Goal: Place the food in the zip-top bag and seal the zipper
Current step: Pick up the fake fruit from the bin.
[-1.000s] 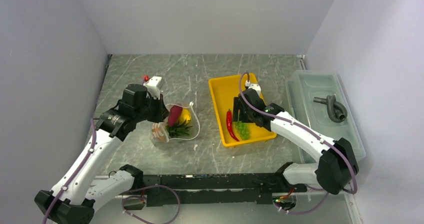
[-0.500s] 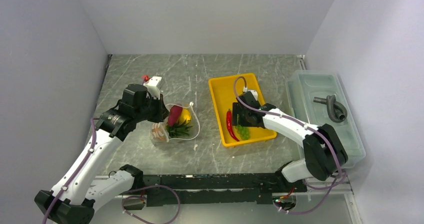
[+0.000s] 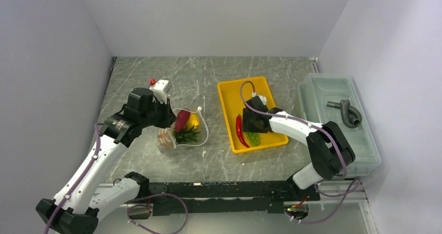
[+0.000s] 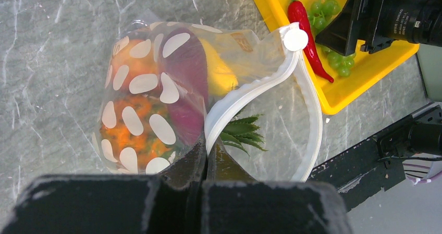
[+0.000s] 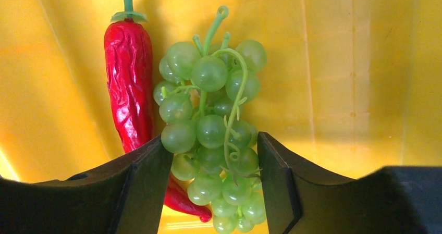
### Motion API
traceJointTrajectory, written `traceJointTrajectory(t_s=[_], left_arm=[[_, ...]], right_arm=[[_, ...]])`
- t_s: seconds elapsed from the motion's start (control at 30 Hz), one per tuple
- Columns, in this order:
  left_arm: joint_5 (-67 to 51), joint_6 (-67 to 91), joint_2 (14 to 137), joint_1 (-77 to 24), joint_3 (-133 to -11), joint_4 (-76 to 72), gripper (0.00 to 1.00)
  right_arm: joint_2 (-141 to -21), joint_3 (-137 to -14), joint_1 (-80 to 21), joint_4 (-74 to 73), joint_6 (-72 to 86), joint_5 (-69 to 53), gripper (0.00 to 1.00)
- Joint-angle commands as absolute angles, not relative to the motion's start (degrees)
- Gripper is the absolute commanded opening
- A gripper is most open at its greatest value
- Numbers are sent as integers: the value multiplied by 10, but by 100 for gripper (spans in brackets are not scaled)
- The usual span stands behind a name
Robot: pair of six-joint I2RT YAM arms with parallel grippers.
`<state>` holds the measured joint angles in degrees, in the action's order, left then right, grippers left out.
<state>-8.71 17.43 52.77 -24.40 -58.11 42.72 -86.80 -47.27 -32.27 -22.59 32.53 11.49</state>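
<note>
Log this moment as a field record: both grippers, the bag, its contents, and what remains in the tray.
left gripper: shut on the mouth edge of the zip-top bag
right gripper: open, one finger on either side of the green grapes
bag position: on the table, left of the yellow tray
zipper: unsealed, mouth open
in bag: purple eggplant piece, yellow pear, orange pineapple with green leaves
in tray: red chilli beside the green grapes

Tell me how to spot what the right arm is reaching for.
Find the yellow tray right of centre. At its near end lie two toys; the right tool straddles the green grapes, a cluster of round beads, unlike the long red chilli beside them.
</note>
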Motion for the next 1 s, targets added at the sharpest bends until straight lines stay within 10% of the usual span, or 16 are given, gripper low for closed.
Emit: traceJointTrajectory(t_s=[0.0,0.5,0.97], left_arm=[[-90,171,528,-244,-586,415,0],[-89,171,526,-244,-585,415,0],[-90,172,526,-244,-585,414,0]], right_arm=[[-874,-471,-319,-196,328,110,58],[-776,-483,-319,-244,316,138,3],[-633,-504,-320,-288,307,128,0]])
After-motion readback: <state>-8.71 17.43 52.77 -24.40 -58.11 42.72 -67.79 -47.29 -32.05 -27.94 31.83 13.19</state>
